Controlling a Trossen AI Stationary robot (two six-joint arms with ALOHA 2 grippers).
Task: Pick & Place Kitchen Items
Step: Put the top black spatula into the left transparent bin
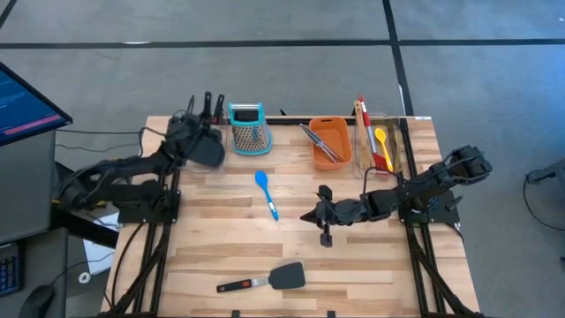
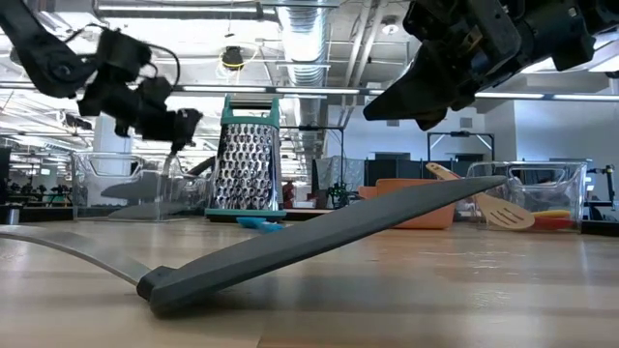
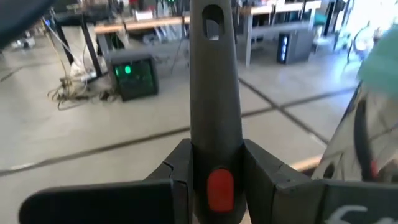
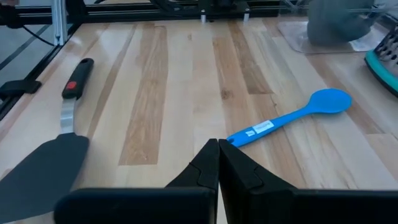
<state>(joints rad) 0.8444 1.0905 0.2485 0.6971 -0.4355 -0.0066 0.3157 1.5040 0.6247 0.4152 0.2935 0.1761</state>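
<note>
My left gripper (image 1: 212,108) is at the table's far left, next to the grater (image 1: 248,126), shut on a black spatula. Its handle (image 3: 213,93) runs out past the fingers. Its dark blade (image 1: 209,152) shows low by a clear container (image 2: 126,184). My right gripper (image 1: 309,215) hangs shut over the table's middle right, holding nothing. A blue spoon (image 1: 267,194) lies flat just beyond its tips. A second black spatula (image 1: 265,281) with a red patch on its handle lies near the front edge. My left gripper pinches the spatula's handle between its two fingers at the stretch with the red spot (image 3: 217,186). The handle lies along the fingers, and its free end with the hanging hole (image 3: 211,25) points away from them. Whether the blade rests on anything, I cannot tell.
An orange tub (image 1: 329,141) holds metal tongs at the far edge. To its right, a clear container (image 1: 381,146) holds a wooden turner and red and yellow spoons. Bare wood lies between the blue spoon and the near spatula.
</note>
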